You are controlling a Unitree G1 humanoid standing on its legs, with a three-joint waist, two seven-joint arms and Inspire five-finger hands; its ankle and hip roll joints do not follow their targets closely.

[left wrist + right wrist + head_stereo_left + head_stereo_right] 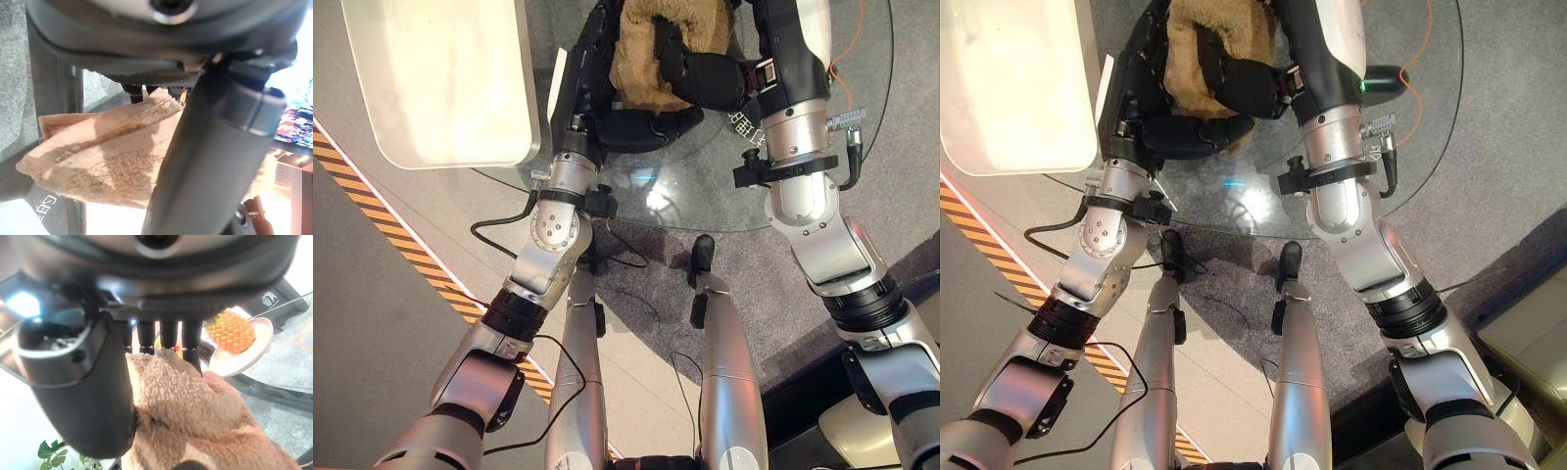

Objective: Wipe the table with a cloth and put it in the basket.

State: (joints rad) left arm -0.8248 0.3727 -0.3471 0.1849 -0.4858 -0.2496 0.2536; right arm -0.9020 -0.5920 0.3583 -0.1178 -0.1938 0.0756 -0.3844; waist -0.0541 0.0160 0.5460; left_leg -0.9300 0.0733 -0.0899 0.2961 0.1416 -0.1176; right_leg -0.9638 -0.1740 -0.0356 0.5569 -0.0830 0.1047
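left hand — fingers spread at cloth | right hand — gripping cloth (over glass table)

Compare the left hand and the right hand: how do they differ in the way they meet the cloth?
The left hand comes at the cloth from its left edge; the right hand reaches across it from the right. The left hand lies alongside the cloth's near-left side, while the right hand's dark bulk rests on top of it. Both are dark and touch the same tan cloth above the glass table.
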